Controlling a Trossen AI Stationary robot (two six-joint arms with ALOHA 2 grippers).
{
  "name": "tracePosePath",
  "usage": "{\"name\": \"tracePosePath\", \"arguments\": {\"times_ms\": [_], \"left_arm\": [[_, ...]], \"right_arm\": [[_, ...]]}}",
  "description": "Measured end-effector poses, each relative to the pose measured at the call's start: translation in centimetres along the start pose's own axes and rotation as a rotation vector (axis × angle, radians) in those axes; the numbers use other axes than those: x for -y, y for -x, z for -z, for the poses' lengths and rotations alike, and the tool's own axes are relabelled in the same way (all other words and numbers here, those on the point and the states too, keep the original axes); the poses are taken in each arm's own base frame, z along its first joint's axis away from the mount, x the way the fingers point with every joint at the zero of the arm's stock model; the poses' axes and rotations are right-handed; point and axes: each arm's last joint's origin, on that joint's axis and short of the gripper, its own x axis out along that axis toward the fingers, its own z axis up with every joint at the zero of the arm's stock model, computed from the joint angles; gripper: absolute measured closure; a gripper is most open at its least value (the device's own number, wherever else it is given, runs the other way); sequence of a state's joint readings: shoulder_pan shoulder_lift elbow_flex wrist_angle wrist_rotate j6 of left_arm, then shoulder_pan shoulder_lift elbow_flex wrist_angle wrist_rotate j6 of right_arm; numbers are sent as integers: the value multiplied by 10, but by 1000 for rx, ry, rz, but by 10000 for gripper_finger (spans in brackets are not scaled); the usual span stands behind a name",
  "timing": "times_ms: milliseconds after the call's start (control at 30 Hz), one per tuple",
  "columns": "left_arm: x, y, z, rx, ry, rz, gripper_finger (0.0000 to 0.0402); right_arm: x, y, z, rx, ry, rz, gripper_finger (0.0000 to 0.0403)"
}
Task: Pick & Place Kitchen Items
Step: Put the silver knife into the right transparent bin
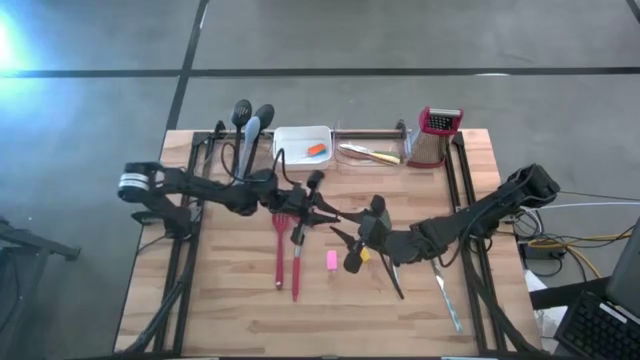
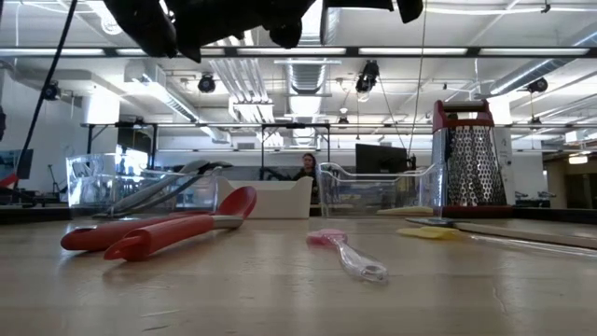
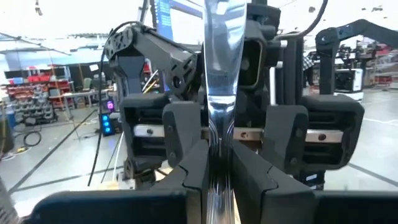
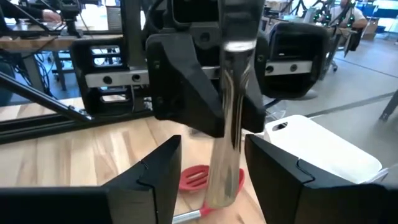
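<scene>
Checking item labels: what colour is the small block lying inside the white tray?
Orange block, clearest in the high view.

Overhead, table-level and two facing wrist cameras, shared tabletop (image 1: pixel 220 300)

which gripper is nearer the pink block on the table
Right. The right gripper hangs just beside the pink block, on the side toward the right arm. The left gripper is farther off, over the red spatulas toward the white tray.
</scene>
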State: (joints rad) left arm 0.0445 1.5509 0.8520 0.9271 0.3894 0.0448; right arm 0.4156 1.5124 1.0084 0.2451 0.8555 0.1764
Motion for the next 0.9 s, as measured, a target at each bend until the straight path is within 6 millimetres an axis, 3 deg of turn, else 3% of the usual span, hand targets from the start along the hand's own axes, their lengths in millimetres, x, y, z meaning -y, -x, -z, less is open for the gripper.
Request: {"name": "tracePosePath", "arguments": {"times_ms": [233,467,667,767,900], "left_arm": [[-2,-7,-6,25,-8,47,356],[-2,-7,-2,12,0,45,356],[-2,-6,0,-4,4,46,356],[-2,-6,1,-18,30,46,329],[-3,-3,-1,-55,70,31,262]], "right_arm": [[2,-2,0,1,3,15,255],[2,-2,-1,3,5,15,356],[2,-2,0,-2,20,11,356],[2,-2,0,-5,23,5,356],[7,3,-6,-2,27,3,356]]}}
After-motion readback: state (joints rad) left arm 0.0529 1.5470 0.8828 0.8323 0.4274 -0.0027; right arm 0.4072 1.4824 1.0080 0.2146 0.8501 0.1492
